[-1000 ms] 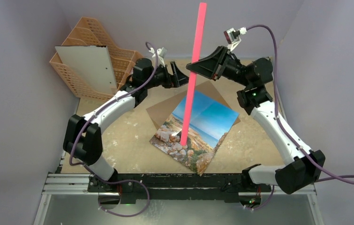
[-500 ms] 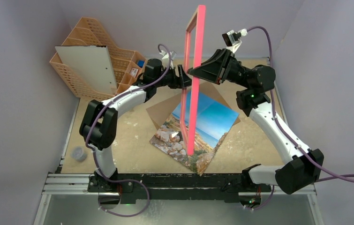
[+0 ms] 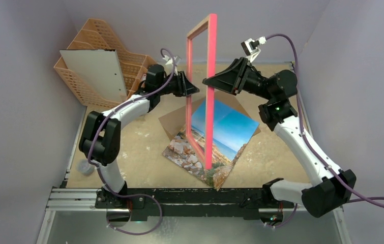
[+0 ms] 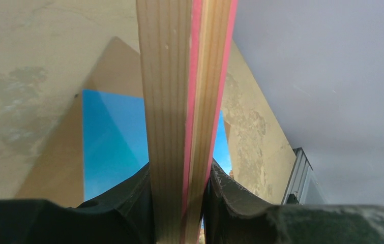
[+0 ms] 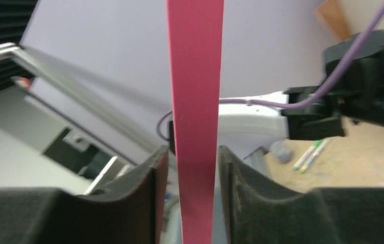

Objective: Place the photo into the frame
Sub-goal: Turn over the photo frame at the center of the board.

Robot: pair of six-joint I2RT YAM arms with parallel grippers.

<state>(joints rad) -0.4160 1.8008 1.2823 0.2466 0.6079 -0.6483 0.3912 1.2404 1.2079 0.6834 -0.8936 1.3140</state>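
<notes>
Frame (image 3: 210, 122) stands upright, its long axis vertical.

Frame (image 3: 210, 86): no lettering, brand or number can be read.
Photo (image 3: 230, 129): printed coast scene only, no caption legible.
Organiser (image 3: 128, 63): no label legible.

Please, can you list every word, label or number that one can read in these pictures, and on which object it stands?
No text can be read in any view.
The frame: plain pink and wood, no label.
The photo: sky, sea and rocks only, no caption.
The white panel and the orange organiser: no marks visible.
The pens, right wrist view: too blurred to read.
</notes>
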